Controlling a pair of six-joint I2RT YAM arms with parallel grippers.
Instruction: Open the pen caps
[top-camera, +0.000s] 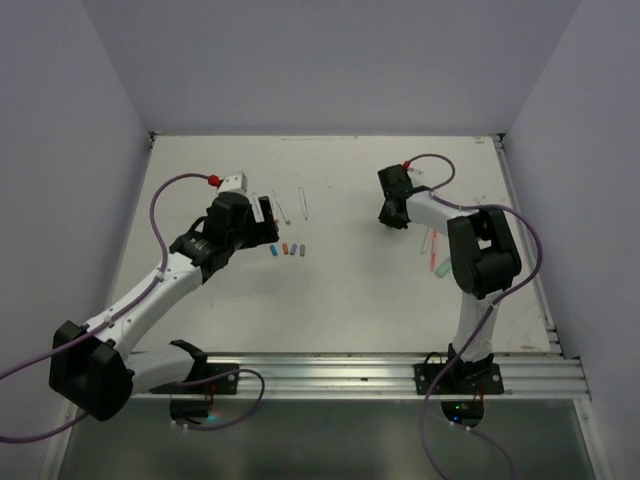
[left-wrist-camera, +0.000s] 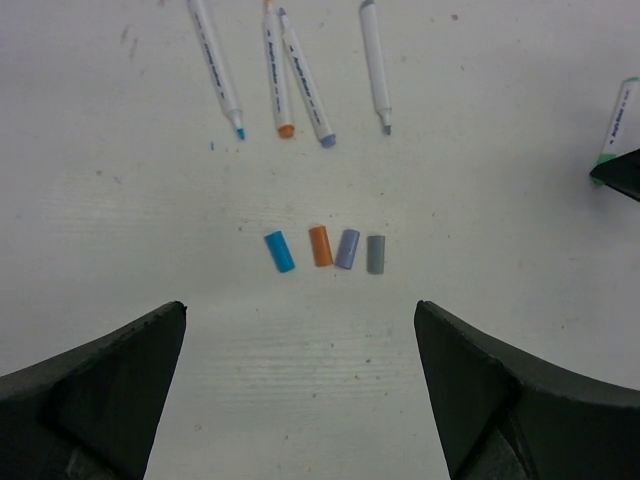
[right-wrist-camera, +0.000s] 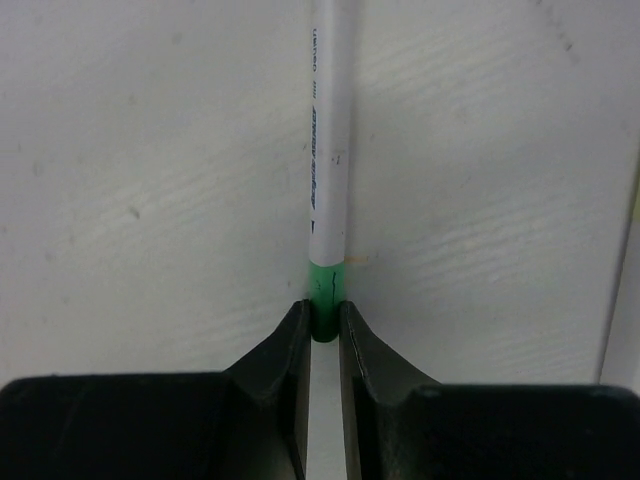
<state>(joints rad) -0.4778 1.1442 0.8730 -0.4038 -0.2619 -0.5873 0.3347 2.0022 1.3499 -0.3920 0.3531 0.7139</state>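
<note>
My right pincer (right-wrist-camera: 322, 318) is clenched on the green cap (right-wrist-camera: 326, 280), gripping only its end; I'd pull straight along the white barrel (right-wrist-camera: 330, 150), which needs holding; my left pincer (left-wrist-camera: 300, 310) hangs released, well left of the green cap, over four loose caps (left-wrist-camera: 320, 245) on the worktop (left-wrist-camera: 120, 220); uncapped pens (left-wrist-camera: 303, 75) lie beyond, not obstructing.

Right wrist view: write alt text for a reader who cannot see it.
The right gripper pinches the green cap at the near end of a white pen. The pen's barrel runs straight away from the camera across the white table.
</note>
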